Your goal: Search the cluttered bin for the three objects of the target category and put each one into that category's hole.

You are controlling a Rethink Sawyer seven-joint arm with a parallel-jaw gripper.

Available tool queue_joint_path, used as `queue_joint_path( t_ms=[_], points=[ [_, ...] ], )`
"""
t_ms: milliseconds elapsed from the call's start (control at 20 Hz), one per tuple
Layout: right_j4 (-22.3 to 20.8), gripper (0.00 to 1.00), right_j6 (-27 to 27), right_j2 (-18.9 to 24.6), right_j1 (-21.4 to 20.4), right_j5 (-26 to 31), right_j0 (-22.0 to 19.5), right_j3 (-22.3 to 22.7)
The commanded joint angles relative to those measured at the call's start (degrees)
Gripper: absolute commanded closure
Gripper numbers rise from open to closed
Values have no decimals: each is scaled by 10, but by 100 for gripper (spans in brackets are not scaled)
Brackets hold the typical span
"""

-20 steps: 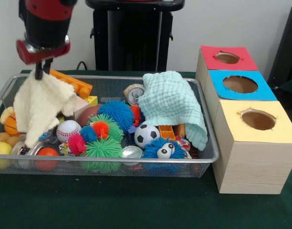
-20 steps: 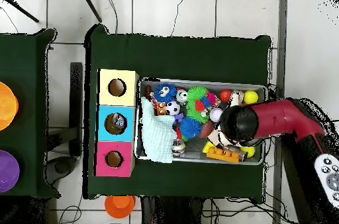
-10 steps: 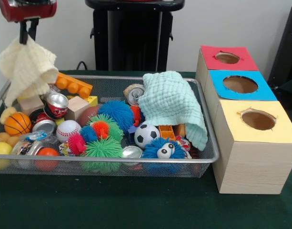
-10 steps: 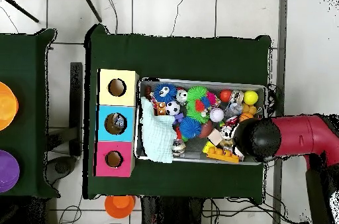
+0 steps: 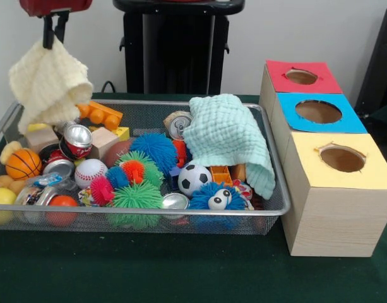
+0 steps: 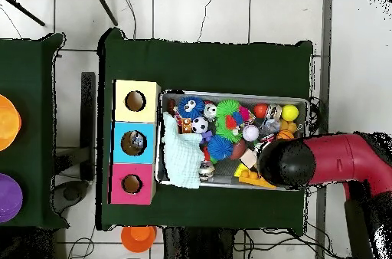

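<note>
Dark green tabletop [image 5: 149,271], white wall behind. Gripper [image 5: 52,30] is at the top-left of the front view, pinched closed on a pale yellow cloth [image 5: 49,85]; the cloth hangs free above the left end of the wire mesh bin [image 5: 269,211], clear of the contents. Overhead, the red arm [image 6: 337,160] covers that end of the bin, so the cloth isn't visible there.

Target category isn't stated. My read: cloths. A second one, the mint green cloth [image 5: 230,140], is draped over the bin's right end near the boxes. No third cloth in sight, possibly buried.

Under the hanging cloth: orange toy brick [image 5: 100,114], soda can [image 5: 75,139], wooden block [image 5: 105,140], mini basketball [image 5: 23,163], baseball [image 5: 90,172]. Mid-bin: spiky rubber balls, soccer ball [image 5: 194,178].

Three boxes sit just beside the bin's right end: red-top box [image 5: 300,77], blue-top box [image 5: 318,112], yellow-top box [image 5: 342,159], one hole each.

Step in hand: lift done, transport just begun. That calls for a carry across the full bin length with enough height that the trailing corner doesn't snag the clutter, then centring over the right hole. Which colour is for cloths, can't tell.
</note>
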Motion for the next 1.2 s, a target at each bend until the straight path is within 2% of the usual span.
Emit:
queue_joint_path(
  t_ms=[50,250,450,650,950,1000,1200],
  points=[
    [43,100,-93,62,22,-82,-12,54],
    [78,100,-52,84,33,-141,-26,68],
    [105,100,-30,91,51,-169,-33,81],
    [110,100,-30,93,58,-193,-35,83],
    [130,100,-41,107,65,-198,-43,93],
    [129,0,-40,109,66,-197,-45,94],
    [134,0,-37,110,69,-191,-44,96]
  ],
)
